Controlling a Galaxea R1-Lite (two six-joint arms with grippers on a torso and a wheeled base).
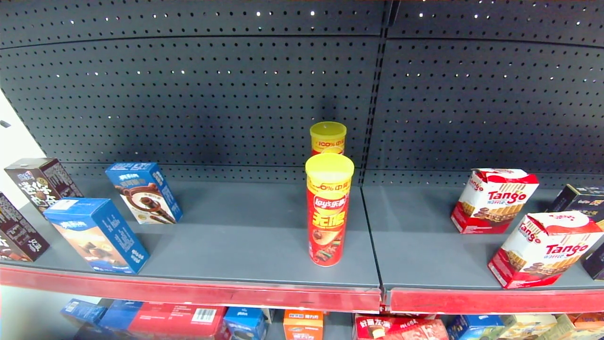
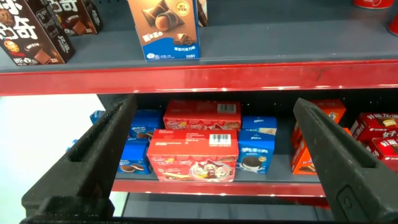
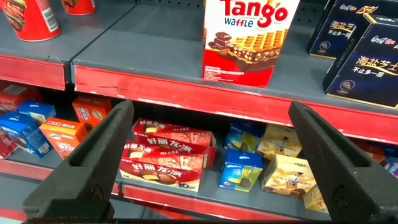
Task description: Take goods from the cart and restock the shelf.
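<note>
Facing shelf [image 1: 245, 245] | left end effector [image 2: 214, 106], right end effector [image 3: 211, 107] both apart, empty | step: between items | next: likely fetch goods from cart

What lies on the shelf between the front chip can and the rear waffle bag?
Only bare shelf, crossed by a panel seam, separates the front chip can from the rear waffle bag in the head view.
</note>
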